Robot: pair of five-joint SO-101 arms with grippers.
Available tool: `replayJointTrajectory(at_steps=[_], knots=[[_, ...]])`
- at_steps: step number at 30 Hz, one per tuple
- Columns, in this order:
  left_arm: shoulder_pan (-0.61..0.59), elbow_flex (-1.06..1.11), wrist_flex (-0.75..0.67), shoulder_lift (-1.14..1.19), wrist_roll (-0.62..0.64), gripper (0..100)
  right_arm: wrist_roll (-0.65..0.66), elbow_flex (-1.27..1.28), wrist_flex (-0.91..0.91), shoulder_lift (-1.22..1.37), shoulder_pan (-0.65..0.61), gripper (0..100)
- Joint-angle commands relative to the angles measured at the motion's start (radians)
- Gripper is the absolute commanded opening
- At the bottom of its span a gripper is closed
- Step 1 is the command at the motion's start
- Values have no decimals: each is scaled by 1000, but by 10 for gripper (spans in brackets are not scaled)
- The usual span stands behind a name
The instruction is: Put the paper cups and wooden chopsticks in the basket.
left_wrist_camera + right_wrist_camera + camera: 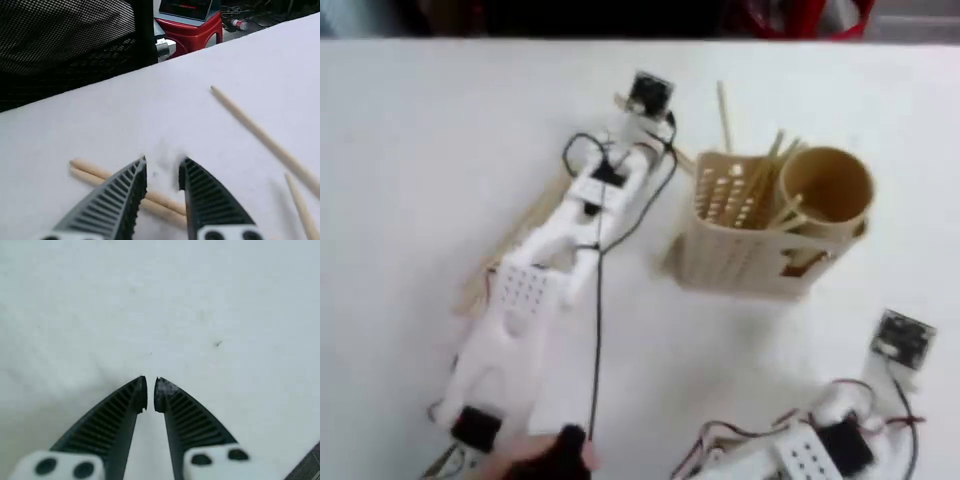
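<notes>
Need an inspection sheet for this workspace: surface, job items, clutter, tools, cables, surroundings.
Surface: white table, no spills seen.
Job's things: basket upright, holding a paper cup and standing chopsticks; pair of chopsticks flat on the table; another loose chopstick nearby.
Clutter: nothing seen.
Tools: left tool open, over the pair; right tool tips almost together, holding nothing, above bare table.
Cables: black cable runs along the left arm; wires bunched at the right arm.
Surroundings: mesh chair and red box beyond the table's edge.
</notes>
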Motion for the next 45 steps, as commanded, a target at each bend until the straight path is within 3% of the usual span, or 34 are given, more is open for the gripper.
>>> replayJointTrajectory(at_steps=[1,4,9,15,19,25,39,41,45], knots=[[-7,-308,-2,163,-43,128,8,9,-1,-1,8,38],[-8,-522,-2,278,-166,127,8,9,-1,-1,8,38],[-5,-810,29,475,-183,127,8,9,-1,-1,8,38],[-4,-1079,399,587,-258,128,8,9,-1,-1,8,38],[-4,-1086,591,562,-322,128,8,9,-1,-1,8,38],[-2,-1080,979,458,-322,128,8,9,-1,-1,8,38],[-1,-1086,1682,285,-339,125,8,9,-1,-1,8,38],[-2,-1083,1752,255,-365,124,8,9,-1,-1,8,38],[-61,-1082,1757,228,-339,124,8,9,-1,-1,8,38]])
